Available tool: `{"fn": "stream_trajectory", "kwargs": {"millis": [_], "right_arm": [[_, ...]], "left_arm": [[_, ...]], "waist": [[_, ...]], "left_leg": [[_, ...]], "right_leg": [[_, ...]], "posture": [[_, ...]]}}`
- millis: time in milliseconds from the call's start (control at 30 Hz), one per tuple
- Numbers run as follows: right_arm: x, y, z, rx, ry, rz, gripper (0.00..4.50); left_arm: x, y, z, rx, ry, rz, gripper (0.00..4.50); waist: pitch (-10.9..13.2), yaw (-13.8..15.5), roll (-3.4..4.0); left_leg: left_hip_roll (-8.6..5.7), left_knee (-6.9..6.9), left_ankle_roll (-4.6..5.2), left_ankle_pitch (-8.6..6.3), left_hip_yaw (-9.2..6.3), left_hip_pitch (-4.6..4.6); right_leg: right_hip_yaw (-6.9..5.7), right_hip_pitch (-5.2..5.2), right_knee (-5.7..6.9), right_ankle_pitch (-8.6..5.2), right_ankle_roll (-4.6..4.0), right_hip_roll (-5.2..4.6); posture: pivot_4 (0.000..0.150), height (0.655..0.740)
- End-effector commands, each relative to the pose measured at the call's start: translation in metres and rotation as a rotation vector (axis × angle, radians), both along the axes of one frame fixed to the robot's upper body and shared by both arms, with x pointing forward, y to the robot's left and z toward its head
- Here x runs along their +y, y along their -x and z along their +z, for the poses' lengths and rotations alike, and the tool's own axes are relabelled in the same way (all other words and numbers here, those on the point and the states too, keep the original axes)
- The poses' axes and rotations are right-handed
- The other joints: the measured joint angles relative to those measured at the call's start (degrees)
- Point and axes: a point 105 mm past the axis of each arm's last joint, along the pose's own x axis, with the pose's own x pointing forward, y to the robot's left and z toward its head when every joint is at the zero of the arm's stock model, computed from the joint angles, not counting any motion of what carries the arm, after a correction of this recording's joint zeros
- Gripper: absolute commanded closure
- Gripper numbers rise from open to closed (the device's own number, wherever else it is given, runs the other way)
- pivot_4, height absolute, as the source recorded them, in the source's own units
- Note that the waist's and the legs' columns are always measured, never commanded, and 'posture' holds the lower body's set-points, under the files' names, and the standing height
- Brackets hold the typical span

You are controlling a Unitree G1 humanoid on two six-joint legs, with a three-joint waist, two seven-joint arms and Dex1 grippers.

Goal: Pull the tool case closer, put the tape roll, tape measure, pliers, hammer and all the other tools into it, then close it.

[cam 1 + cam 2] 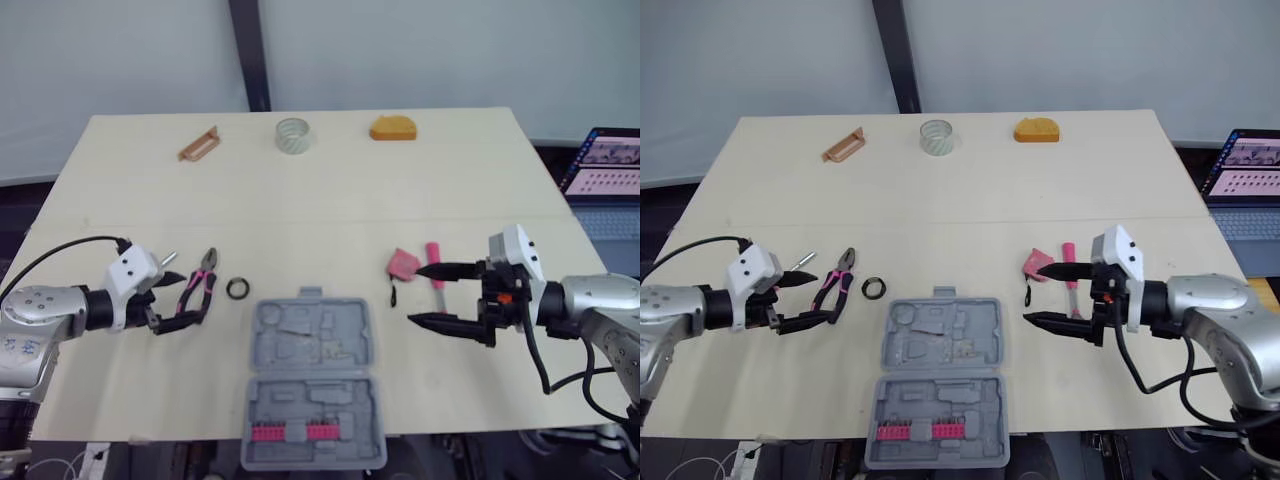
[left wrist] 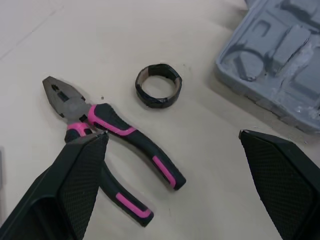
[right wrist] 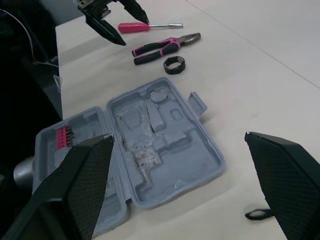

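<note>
The grey tool case (image 1: 312, 385) lies open at the table's front middle, a row of pink bits in its near half. Pink-and-black pliers (image 1: 197, 293) lie left of it, beside a small black tape roll (image 1: 237, 288). My left gripper (image 1: 180, 298) is open, its fingers (image 2: 75, 190) straddling the pliers' handles (image 2: 130, 165). A pink screwdriver (image 3: 145, 26) lies just behind it. My right gripper (image 1: 415, 295) is open and empty right of the case, close to a pink tape measure (image 1: 404, 263) and a pink-handled tool (image 1: 435, 262).
Along the far edge sit a brown wooden piece (image 1: 198, 143), a clear tape roll (image 1: 293, 135) and an orange object (image 1: 393, 129). A small black loop (image 1: 394, 295) lies by the right gripper. A laptop (image 1: 605, 175) stands off the table's right side.
</note>
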Motion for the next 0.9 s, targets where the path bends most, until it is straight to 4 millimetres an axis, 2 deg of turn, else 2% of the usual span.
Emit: {"fn": "stream_trajectory", "kwargs": {"millis": [33,167,267,333,400,500,900], "right_arm": [[0.014,0.008,0.009,-0.025,-0.016,0.049,0.06],[0.018,0.004,0.008,-0.037,-0.021,0.050,0.06],[0.020,0.001,0.009,-0.054,-0.025,0.046,0.06],[0.020,0.000,0.010,-0.066,-0.028,0.044,0.06],[0.022,0.000,0.010,-0.076,-0.029,0.038,0.00],[0.024,0.002,0.008,-0.079,-0.030,0.035,0.00],[0.032,0.008,0.005,-0.091,-0.027,0.022,0.00]], "left_arm": [[-0.004,-0.002,0.009,-0.095,0.044,-0.006,0.00],[-0.001,-0.003,-0.006,-0.077,0.140,0.012,0.00],[0.001,-0.007,-0.017,-0.031,0.116,0.002,0.00],[-0.001,-0.013,-0.018,-0.022,0.123,-0.012,0.00],[-0.006,-0.020,-0.016,-0.033,0.116,-0.039,0.39],[-0.013,-0.028,-0.015,-0.032,0.114,-0.071,1.52],[-0.035,-0.037,-0.024,0.002,0.017,-0.202,1.52]], "waist": [[0.0,0.0,0.00],[0.0,-0.1,0.00],[0.0,-0.2,-0.01],[0.0,-0.2,-0.01],[0.0,0.0,-0.02],[0.0,0.1,-0.03],[0.0,-0.2,-0.03]], "left_leg": [[-0.01,0.00,0.00,0.00,0.00,0.00],[0.00,0.00,0.00,0.00,0.00,0.01],[0.01,0.00,0.00,0.00,0.01,0.01],[0.01,0.00,0.00,0.00,0.01,0.01],[0.00,0.03,0.00,0.00,0.00,0.00],[-0.04,0.07,0.00,0.00,-0.03,0.00],[-0.02,0.07,0.01,0.00,0.00,0.02]], "right_leg": [[0.00,0.00,0.00,0.00,0.00,-0.01],[-0.01,0.00,0.02,0.00,0.00,0.01],[-0.02,-0.03,0.06,0.00,0.00,0.04],[-0.02,-0.03,0.05,0.00,0.00,0.04],[-0.04,-0.01,0.08,0.01,0.01,0.03],[-0.06,0.02,0.10,0.01,0.03,0.00],[-0.11,-0.04,0.39,0.02,0.03,0.02]], "posture": [[0.150,0.7400],[0.150,0.7400],[0.150,0.7400],[0.150,0.7400],[0.150,0.7400],[0.150,0.7400],[0.150,0.7400]]}}
